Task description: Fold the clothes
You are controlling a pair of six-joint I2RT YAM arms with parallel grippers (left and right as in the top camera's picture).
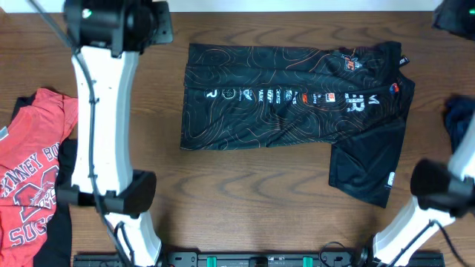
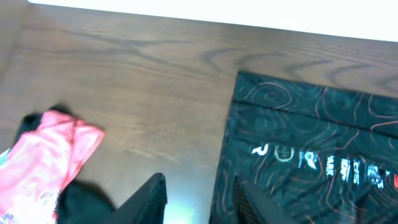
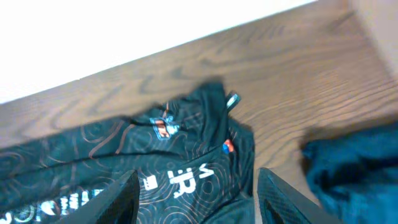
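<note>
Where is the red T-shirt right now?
In the overhead view, the red T-shirt lies at the table's left side, just left of the left arm, far from the black jersey in the middle.

Bare table [image 1: 245, 185] below jersey [image 1: 282, 96], red T-shirt [image 1: 30, 170] crowding left edge

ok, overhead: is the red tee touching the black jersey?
No, the red tee lies at the left edge, and bare table separates it from the black jersey.
</note>
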